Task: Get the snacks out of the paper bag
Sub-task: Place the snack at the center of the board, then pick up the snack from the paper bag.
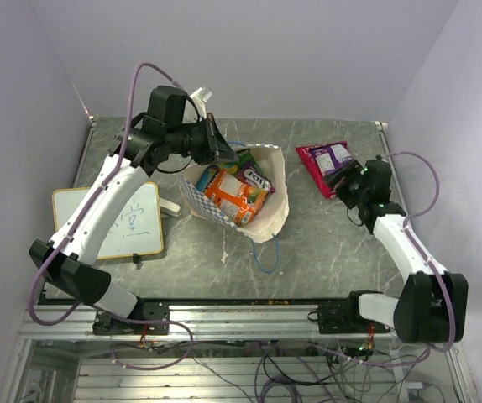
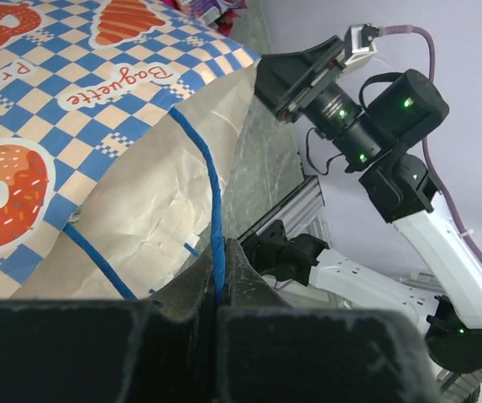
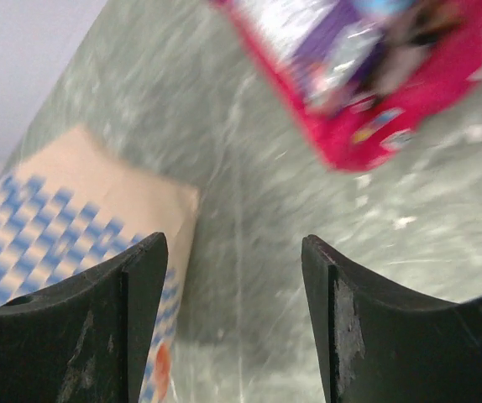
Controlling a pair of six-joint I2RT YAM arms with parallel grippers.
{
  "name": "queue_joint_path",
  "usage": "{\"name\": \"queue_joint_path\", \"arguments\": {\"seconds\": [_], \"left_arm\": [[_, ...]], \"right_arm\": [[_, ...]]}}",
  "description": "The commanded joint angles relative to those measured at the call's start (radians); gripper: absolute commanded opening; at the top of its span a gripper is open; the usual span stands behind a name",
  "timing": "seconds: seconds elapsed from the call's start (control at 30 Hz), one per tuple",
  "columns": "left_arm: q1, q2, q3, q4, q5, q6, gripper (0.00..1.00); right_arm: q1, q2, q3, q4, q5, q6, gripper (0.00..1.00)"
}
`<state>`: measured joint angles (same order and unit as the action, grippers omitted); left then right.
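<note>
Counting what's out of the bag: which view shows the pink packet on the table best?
Top external: the pink packet lies on the table, nearly all visible and sharp. The right wrist view catches only part, blurred, cut by the top edge. The left wrist view does not clearly show it.

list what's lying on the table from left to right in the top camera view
white writing board → paper bag, snacks still inside it → magenta snack packet out on the table
</note>
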<state>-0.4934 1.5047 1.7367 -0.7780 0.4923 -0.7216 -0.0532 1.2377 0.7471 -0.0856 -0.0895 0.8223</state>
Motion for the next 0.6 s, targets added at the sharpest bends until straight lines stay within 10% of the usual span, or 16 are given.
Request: {"name": "queue_joint_path", "arguments": {"seconds": [0.0, 0.57], "left_arm": [[0.007, -0.071, -0.038, 0.112, 0.085, 0.013, 0.07], [0.004, -0.136, -0.198, 0.296, 0.145, -0.098, 0.07]], "right_arm": [[0.167, -0.100, 0.051, -0.072, -0.067, -0.104, 0.65], [0.890, -0.229, 0.239, -0.264, 0.251, -0.025, 0.65]]}}
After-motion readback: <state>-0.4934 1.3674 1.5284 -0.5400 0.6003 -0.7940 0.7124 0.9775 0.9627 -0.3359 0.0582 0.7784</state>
